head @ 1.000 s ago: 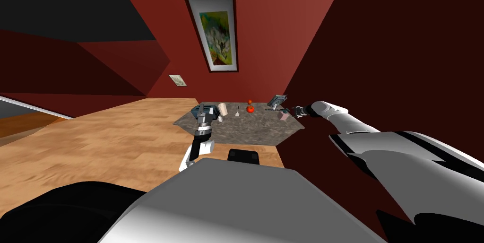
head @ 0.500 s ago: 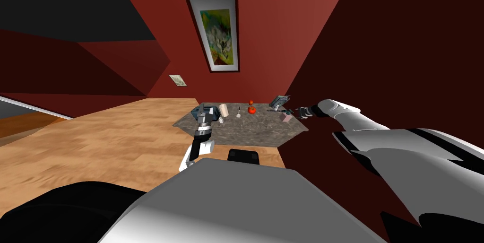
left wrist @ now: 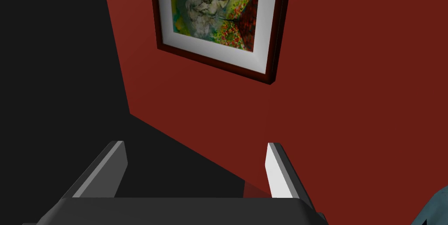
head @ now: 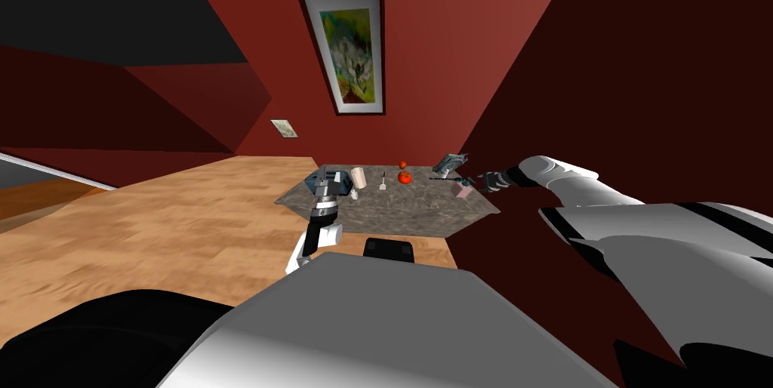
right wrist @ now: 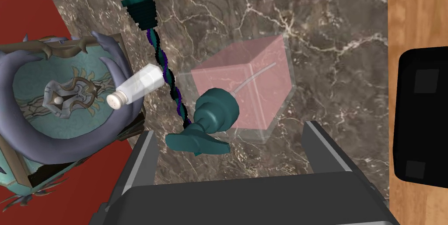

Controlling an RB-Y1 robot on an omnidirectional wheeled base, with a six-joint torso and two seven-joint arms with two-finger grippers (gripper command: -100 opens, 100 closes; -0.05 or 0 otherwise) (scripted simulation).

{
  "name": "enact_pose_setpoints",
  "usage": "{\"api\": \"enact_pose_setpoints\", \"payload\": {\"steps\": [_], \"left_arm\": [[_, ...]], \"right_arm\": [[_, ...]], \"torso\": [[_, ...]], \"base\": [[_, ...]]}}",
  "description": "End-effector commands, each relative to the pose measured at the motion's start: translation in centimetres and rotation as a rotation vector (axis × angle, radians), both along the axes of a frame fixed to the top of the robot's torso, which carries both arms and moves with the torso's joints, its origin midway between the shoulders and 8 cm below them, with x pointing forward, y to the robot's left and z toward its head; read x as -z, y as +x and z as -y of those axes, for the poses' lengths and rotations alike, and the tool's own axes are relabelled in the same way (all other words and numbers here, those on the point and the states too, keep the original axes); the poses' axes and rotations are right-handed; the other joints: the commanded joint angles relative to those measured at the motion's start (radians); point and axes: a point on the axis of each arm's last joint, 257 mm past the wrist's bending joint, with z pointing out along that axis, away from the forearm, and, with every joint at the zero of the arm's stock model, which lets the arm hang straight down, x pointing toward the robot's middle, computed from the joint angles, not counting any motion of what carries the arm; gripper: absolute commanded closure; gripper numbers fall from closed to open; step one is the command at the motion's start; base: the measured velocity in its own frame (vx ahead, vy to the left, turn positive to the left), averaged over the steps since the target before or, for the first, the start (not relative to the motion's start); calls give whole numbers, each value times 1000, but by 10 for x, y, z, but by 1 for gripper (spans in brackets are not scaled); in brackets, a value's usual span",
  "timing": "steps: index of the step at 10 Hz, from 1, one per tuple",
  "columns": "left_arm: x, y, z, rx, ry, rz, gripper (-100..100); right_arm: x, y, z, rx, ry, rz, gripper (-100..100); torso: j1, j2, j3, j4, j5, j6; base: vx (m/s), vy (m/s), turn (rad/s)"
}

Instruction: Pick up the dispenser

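Observation:
The dispenser (right wrist: 253,86) is a clear cube of pink liquid with a teal pump head (right wrist: 214,113), standing on the marble table (right wrist: 332,25). My right gripper (right wrist: 229,130) hovers over it, open, with one finger on each side of the pump and not touching it. In the head view the dispenser (head: 459,190) sits at the table's right edge, just below the right gripper (head: 477,180). My left gripper (head: 324,177) is raised at the table's left end, and its fingers (left wrist: 273,165) stand open with nothing between them.
A white shaker (right wrist: 133,86), a twisted purple and teal rod (right wrist: 162,69) and an ornate teal frame (right wrist: 61,104) lie close beside the dispenser. A red tomato (head: 405,177) and a beige cup (head: 358,177) stand farther left. A black block (head: 389,247) sits before the table.
My head view has shifted a little, so the table's things sit slightly further right. The right forearm has reached slightly further right with them. The left arm has held still.

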Motion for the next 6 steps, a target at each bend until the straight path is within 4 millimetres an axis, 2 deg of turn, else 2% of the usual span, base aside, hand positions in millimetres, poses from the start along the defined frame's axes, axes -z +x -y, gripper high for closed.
{"api": "enact_pose_setpoints", "payload": {"steps": [1,4,6], "left_arm": [[0,0,0,0,0,0,0],[0,0,0,0,0,0,0],[0,0,0,0,0,0,0]], "right_arm": [[-1,-10,3,18,20,-23,-100],[-6,-23,7,47,53,-54,-100],[-6,-23,7,51,57,-54,-100]], "torso": [[0,0,0,0,0,0],[-1,-1,0,0,0,0],[-2,-2,-2,-1,0,0]], "base": [[68,34,16],[72,19,26],[69,-1,30]]}}
